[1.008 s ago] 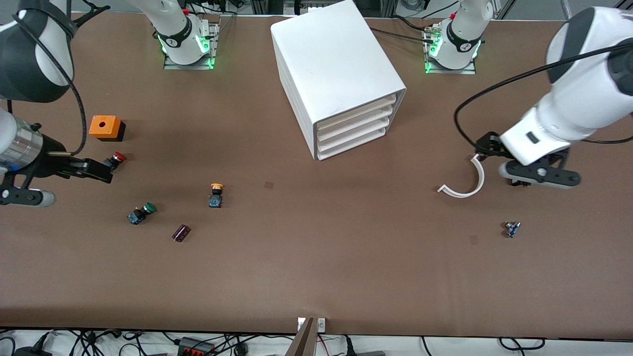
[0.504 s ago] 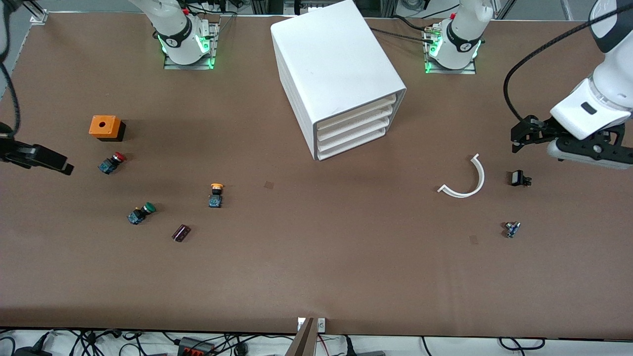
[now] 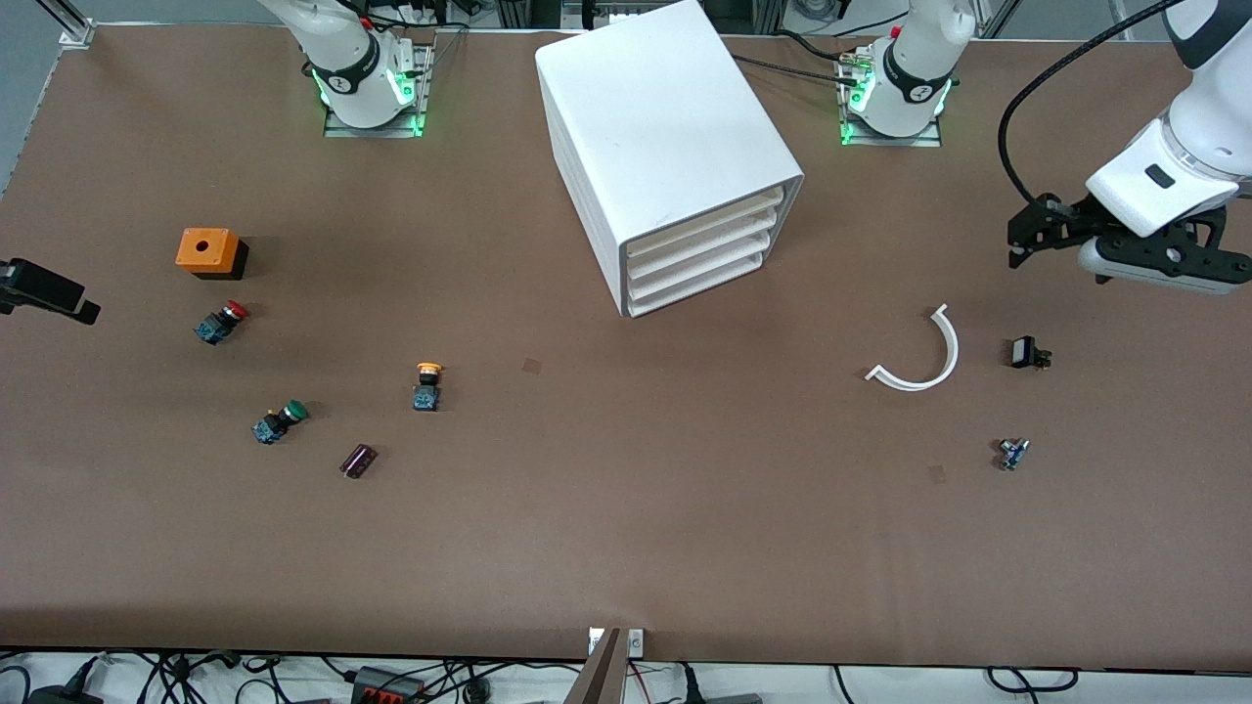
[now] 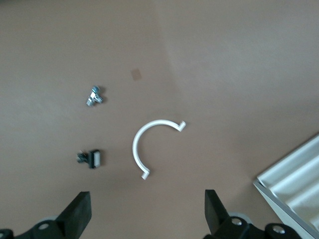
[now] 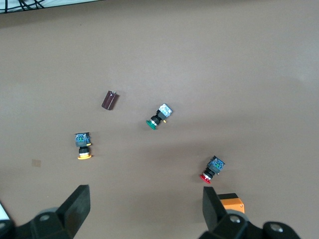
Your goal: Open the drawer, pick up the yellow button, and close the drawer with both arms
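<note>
I see the left gripper (image 3: 1022,240) hanging wide open and empty over the surface (image 3: 626,548) at the left arm's end; since a second ago it has lifted off the spot beside the white curved strip (image 3: 924,360), uncovering a small black component (image 3: 1025,353) that now lies just beside that strip. The right gripper (image 3: 49,291) has pulled back from the red-capped button (image 3: 220,321) to the frame edge, where only a dark stub of it shows; its wrist view shows both fingers (image 5: 75,206) spread apart with nothing between them.

The button (image 3: 427,385) with the orange-yellow cap lies on the open surface, nearer the front camera than the cabinet (image 3: 655,137) and toward the right arm's end, unmoved. The drawer (image 3: 709,221) sits flush in the cabinet, closed. The green-capped button (image 3: 278,421), the dark cylinder (image 3: 358,460) and the orange box (image 3: 206,250) also keep their places.

The small metallic part (image 3: 1013,453) is too small for me to identify, and the left wrist view cuts the cabinet to one corner.
</note>
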`<state>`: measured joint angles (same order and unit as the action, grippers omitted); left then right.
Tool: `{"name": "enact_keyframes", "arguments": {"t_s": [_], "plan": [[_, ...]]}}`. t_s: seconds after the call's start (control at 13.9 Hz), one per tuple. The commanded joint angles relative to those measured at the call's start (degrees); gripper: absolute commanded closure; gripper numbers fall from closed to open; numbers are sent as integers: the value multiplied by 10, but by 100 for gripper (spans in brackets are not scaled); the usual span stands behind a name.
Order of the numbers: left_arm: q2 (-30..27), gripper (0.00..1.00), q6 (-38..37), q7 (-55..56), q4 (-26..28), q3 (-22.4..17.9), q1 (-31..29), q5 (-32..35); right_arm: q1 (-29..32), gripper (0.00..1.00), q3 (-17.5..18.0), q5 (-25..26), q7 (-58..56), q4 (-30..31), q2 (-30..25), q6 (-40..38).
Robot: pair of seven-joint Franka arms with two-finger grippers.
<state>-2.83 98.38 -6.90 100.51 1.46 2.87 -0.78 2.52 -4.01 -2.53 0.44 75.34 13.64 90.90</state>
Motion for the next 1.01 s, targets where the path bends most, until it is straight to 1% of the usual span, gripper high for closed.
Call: {"name": "enact_keyframes", "arguments": {"t_s": [0.0, 0.14, 0.36, 0.43, 0.65, 0.86, 0.94], "plan": [[4, 0, -16, 1, -19, -8, 4, -16, 17, 0, 28, 20, -8, 25, -25, -3], [5, 0, -17, 7, -22, -4, 4, -15, 27, 0, 39, 23, -8, 31, -30, -4], [8, 0, -17, 8, -25, -3, 4, -15, 20, 0, 39, 39, -7, 44, -38, -16], [8, 0, -17, 8, -24, -3, 4, -15, 16, 0, 39, 43, -7, 60, -48, -16], [8, 0, -17, 8, -25, -2, 4, -15, 16, 0, 39, 48, -6, 148, -106, 17], [8, 0, -18, 8, -25, -2, 5, -15, 17, 0, 40, 47, -8, 204, -138, 50], [8, 0, -18, 8, -25, -2, 5, -15, 17, 0, 39, 47, -8, 209, -142, 50]]}}
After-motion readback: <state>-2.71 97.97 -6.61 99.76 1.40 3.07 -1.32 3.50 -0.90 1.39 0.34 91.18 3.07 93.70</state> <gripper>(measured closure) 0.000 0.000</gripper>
